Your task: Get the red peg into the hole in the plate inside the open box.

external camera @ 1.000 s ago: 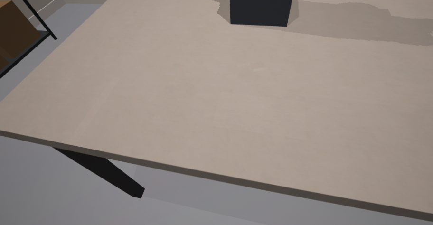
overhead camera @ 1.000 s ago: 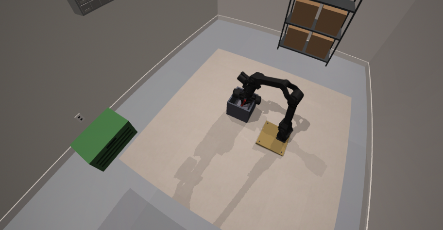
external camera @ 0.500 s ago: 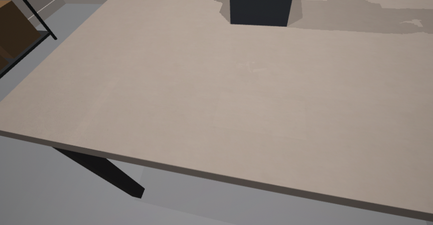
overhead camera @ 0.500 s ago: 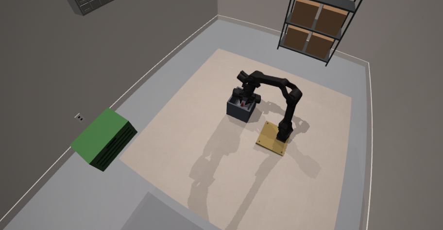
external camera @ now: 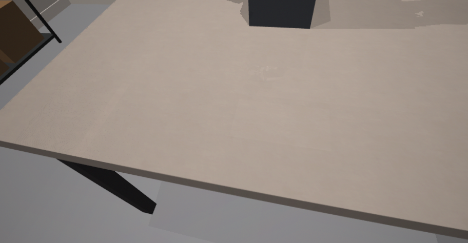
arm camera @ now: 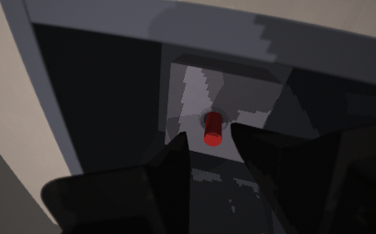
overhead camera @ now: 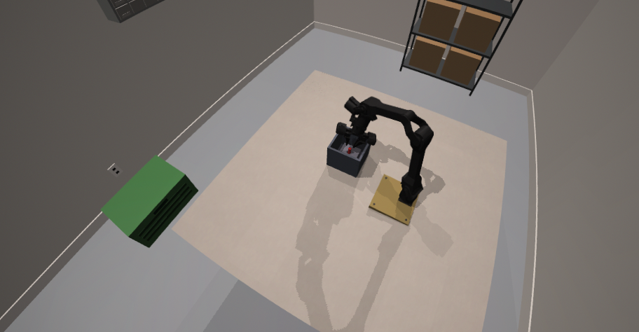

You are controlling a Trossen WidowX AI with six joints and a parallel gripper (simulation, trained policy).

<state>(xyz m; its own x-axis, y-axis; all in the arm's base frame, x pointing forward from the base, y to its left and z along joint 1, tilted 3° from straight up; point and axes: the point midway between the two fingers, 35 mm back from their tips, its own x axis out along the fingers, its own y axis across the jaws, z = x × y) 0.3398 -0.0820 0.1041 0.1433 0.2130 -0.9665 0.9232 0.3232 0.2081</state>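
Apparently the release is in hand: in the wrist view the red peg [overhead camera: 349, 150] [arm camera: 213, 130] stands at the centre of the frame, its lower end in the hole of the pale plate [overhead camera: 356, 153] [arm camera: 195, 93]. A good part of it shows above the plate, and whether it is seated to full depth I cannot tell. Lower in that frame, the jaws [overhead camera: 352, 144] are released, one on each side of the peg with a gap at both sides. Around them is the open box [overhead camera: 342, 160] [external camera: 281, 3] [arm camera: 209, 23], its rim crossing the top of the wrist frame. Seen from the top view, the box sits on the counter [overhead camera: 268, 186] [external camera: 196, 103] just above the middle of the frame, with the arm [overhead camera: 391, 110] arching in from the right. Next, I judge, the jaws should rise straight up without brushing the peg; if it stands short of full depth, a gentle downward press is called for.
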